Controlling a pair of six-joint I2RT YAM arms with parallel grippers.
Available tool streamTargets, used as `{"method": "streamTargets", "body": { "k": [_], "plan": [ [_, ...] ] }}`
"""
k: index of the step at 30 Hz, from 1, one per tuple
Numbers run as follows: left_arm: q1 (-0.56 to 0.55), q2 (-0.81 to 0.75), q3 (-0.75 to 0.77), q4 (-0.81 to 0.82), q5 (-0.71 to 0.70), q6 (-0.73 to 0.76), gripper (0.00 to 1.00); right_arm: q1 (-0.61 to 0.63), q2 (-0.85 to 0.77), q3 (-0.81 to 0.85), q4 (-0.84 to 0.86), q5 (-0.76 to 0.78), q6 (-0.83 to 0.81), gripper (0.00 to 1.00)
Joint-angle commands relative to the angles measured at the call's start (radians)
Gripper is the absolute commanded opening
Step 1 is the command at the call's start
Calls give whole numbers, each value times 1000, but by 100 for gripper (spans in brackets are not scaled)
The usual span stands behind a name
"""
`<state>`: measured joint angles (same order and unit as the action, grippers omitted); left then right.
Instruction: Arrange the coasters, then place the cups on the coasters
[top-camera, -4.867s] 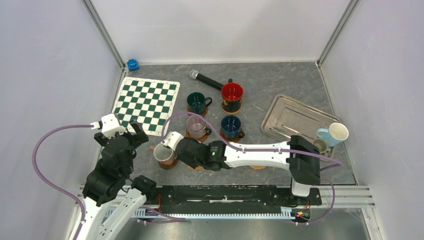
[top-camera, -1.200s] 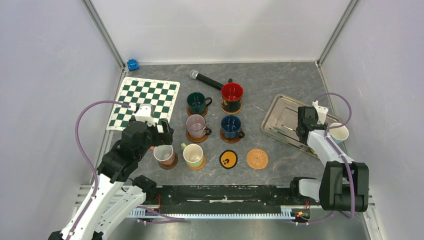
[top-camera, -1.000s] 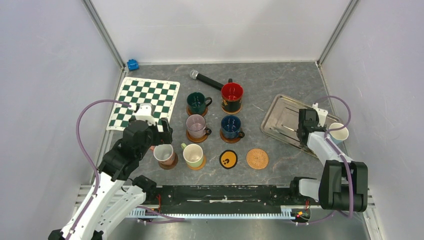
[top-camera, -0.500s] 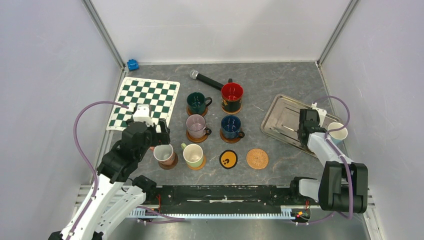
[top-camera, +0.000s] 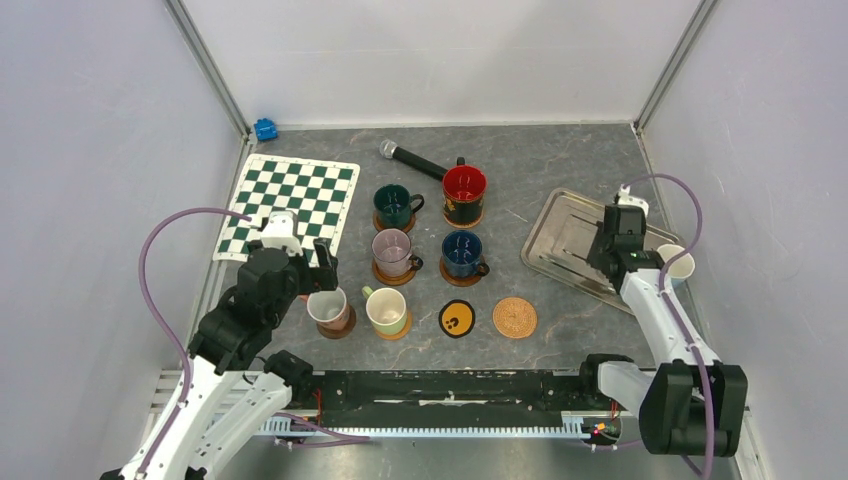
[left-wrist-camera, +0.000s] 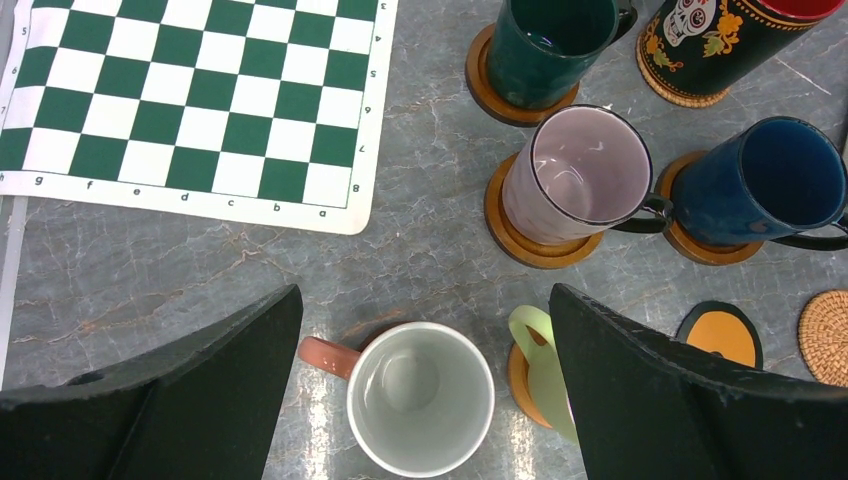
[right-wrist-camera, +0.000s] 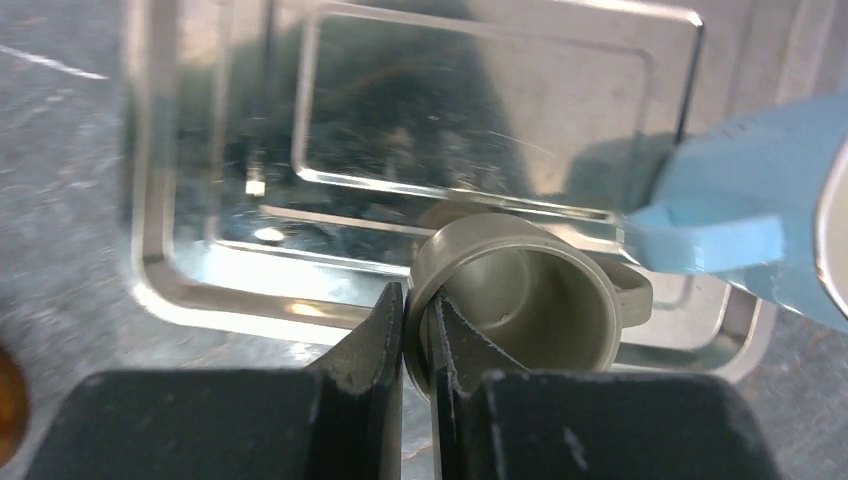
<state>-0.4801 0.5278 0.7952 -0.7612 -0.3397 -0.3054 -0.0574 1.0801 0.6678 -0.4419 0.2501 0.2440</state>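
My right gripper (right-wrist-camera: 413, 300) is shut on the rim of the small grey-olive cup (right-wrist-camera: 515, 290), one finger inside and one outside, at the near edge of the metal tray (right-wrist-camera: 200, 290). The light blue cup (right-wrist-camera: 760, 215) lies right beside it. My left gripper (left-wrist-camera: 422, 300) hangs open over the brownish white-inside cup (left-wrist-camera: 420, 398). In the top view the dark green (top-camera: 395, 205), red-inside (top-camera: 464, 193), glass (top-camera: 391, 251), dark blue (top-camera: 462, 252), brownish (top-camera: 327, 309) and pale green (top-camera: 386, 310) cups stand on coasters. The black coaster (top-camera: 457, 319) and the woven coaster (top-camera: 515, 317) are bare.
A green-and-white chequered mat (top-camera: 293, 208) lies at the back left, and a black microphone (top-camera: 412, 159) lies behind the cups. A small blue object (top-camera: 265, 129) sits in the far left corner. The tray (top-camera: 570, 235) lies close to the right wall.
The right gripper has shut on the grey-olive cup's rim, and its wrist has moved far to the right, over the tray. The left arm has moved a little toward the middle, still open.
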Motion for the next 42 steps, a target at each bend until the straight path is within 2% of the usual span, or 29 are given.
{"method": "streamTargets", "body": {
  "k": [1,11,17,22,31,42],
  "plan": [
    [-4,-7,16,35,-3,17,100,76,-34,104,-15,-62,-11,0],
    [-3,-23,17,36,4,23,100,395,-54,190,-139,46,33,0],
    [-3,-23,15,38,2,22,100,591,-103,126,-164,67,151,0],
    [-3,-19,11,46,1,22,100,813,-73,86,-138,134,258,0],
    [-3,-34,12,45,-5,23,100,1140,128,159,-71,242,394,0],
    [-3,-49,12,43,-19,22,100,1296,378,347,-58,261,391,0]
  ]
}}
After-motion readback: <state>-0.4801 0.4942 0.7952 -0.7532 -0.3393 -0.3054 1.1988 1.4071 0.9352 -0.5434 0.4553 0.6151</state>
